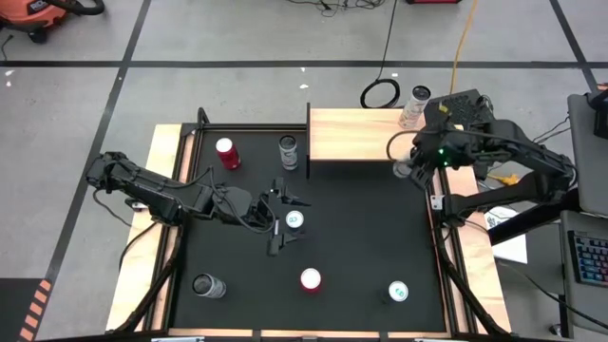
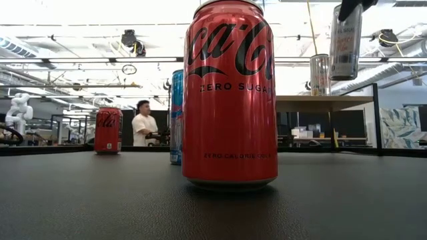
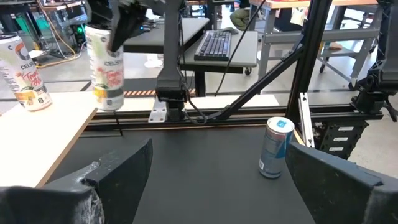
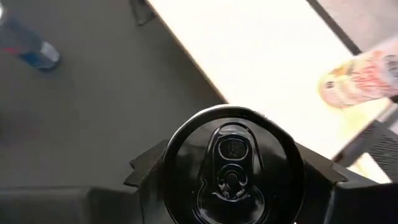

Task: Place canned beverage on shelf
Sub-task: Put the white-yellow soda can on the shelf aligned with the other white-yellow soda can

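We see a matt black table [image 1: 361,237], a smooth pale-wood shelf [image 1: 351,133], and a glossy metal can [image 2: 230,93].

Shelf [image 1: 351,136] mostly bare — one can [image 1: 415,104] aboard

A white can [image 3: 107,67] hangs upright, gripped, above the pale-wood shelf's [image 1: 353,135] edge.

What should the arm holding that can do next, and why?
Probably carry it a little farther over the shelf, then lower it. The right gripper holds a white can in the air at the board's edge, beside the can already standing there. The left gripper waits open mid-table.
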Controlling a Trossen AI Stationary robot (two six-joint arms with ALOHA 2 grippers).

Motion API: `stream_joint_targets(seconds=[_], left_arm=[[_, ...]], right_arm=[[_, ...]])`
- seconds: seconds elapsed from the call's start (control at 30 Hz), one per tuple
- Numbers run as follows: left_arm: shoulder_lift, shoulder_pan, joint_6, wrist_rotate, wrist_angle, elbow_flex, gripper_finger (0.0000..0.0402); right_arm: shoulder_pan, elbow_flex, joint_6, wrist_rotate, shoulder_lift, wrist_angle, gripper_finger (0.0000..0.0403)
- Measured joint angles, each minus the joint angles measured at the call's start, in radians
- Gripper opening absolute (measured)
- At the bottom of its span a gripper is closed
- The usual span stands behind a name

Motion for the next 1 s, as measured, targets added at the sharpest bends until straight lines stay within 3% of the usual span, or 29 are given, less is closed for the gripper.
stream_joint_targets(seconds=[0.7, 1.0], left_arm=[[0.000, 0.000, 0.002, 0.000, 0.006, 0.000, 0.0371], [0.000, 0.000, 0.003, 0.000, 0.006, 0.001, 0.0371]], right_arm=[[-0.376, 0.012, -0.193, 0.015, 0.006, 0.126, 0.0228], [-0.520, 0.125, -0.275, -0.194, 0.058, 0.120, 0.0229]])
